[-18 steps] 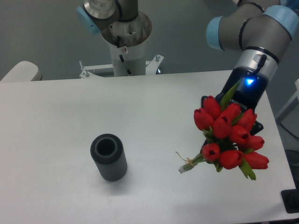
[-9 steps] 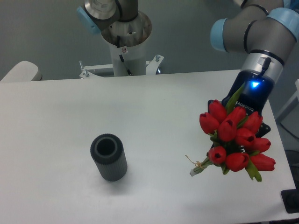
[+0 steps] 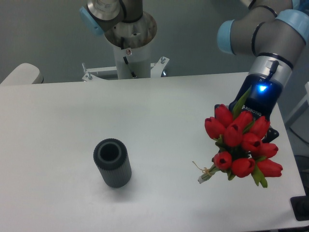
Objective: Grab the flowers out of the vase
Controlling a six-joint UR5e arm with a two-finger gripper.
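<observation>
The flowers (image 3: 241, 145) are out of the vase (image 3: 112, 163) and hang at the right side of the tabletop (image 3: 159, 121), a tight bunch of red tulip buds with green leaves, their short tied stems pointing down and to the left with a bit of pale string at the end. The end effector (image 3: 251, 140) sits right behind the bunch, so the blooms hide its fingers; it seems to have hold of the flowers, but how far apart the fingers stand I cannot tell. A blue light glows on the wrist above it. The vase stands upright on the left part of the tabletop, well apart from the flowers, dark grey and ribbed, its mouth open.
</observation>
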